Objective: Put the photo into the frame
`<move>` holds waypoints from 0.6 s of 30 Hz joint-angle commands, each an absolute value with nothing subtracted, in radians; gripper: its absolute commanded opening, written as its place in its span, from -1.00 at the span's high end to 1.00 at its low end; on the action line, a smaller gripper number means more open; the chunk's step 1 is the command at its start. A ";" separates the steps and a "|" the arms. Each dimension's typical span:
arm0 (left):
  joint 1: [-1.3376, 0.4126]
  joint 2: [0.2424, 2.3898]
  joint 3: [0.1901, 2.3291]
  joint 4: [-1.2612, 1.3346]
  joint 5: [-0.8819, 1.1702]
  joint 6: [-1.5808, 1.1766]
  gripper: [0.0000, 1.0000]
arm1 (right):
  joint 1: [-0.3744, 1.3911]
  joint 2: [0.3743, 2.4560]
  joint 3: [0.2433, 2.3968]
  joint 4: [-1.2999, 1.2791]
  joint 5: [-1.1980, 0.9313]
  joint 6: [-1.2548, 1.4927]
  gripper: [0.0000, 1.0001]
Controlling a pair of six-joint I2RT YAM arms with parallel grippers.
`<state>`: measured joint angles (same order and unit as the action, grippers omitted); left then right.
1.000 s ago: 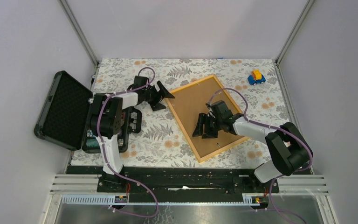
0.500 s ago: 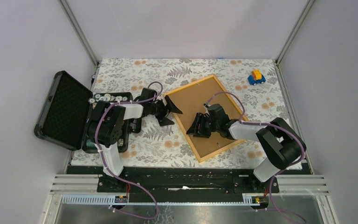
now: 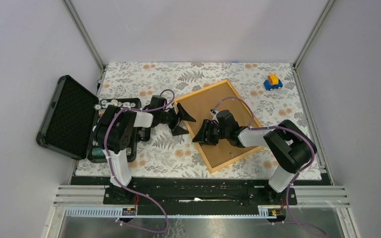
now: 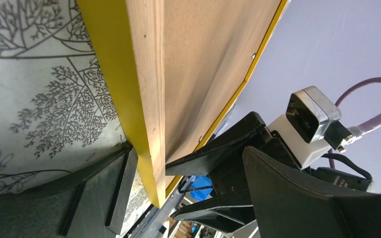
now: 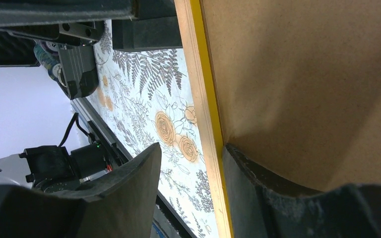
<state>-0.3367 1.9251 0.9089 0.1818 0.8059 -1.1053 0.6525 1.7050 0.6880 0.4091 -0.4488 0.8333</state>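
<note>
You have the frame (image 3: 201,91) lying brown back up, askew on the floral cloth (image 3: 168,148), with the left gripper (image 3: 188,125) and right gripper (image 3: 202,140) both spread open astride its left rail, neither of the 2 clamped.

Seen from above, the frame (image 3: 201,91) lies with its backing (image 3: 224,98) up and its pane side out of sight; whether a photo sits beneath cannot be told. The right tool (image 3: 201,136) covers part of the left rail. Both wrist views crop the frame at their edges. The left arm (image 3: 116,130) hides part of the case (image 3: 67,116). The toy car (image 3: 273,81) is too small for detail.
</note>
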 commanded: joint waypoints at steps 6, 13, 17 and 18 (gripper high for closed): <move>-0.341 2.042 0.977 0.123 0.791 -1.024 -0.74 | 0.693 1.763 0.593 0.410 -0.560 0.885 -0.11; -0.343 2.000 1.042 0.014 0.720 -0.914 -0.91 | 0.693 1.703 0.714 0.241 -0.500 0.798 -0.12; -0.348 1.943 1.066 -0.072 0.655 -0.841 -0.97 | 0.692 1.645 0.838 0.082 -0.386 0.711 -0.25; -0.348 1.934 1.075 -0.093 0.640 -0.825 -0.97 | 0.691 1.613 0.848 0.063 -0.342 0.699 -0.33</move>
<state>-0.3370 1.9644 1.0397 -0.0154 0.8536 -0.9680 0.6643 1.7023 0.7654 0.2676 -0.4309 0.7895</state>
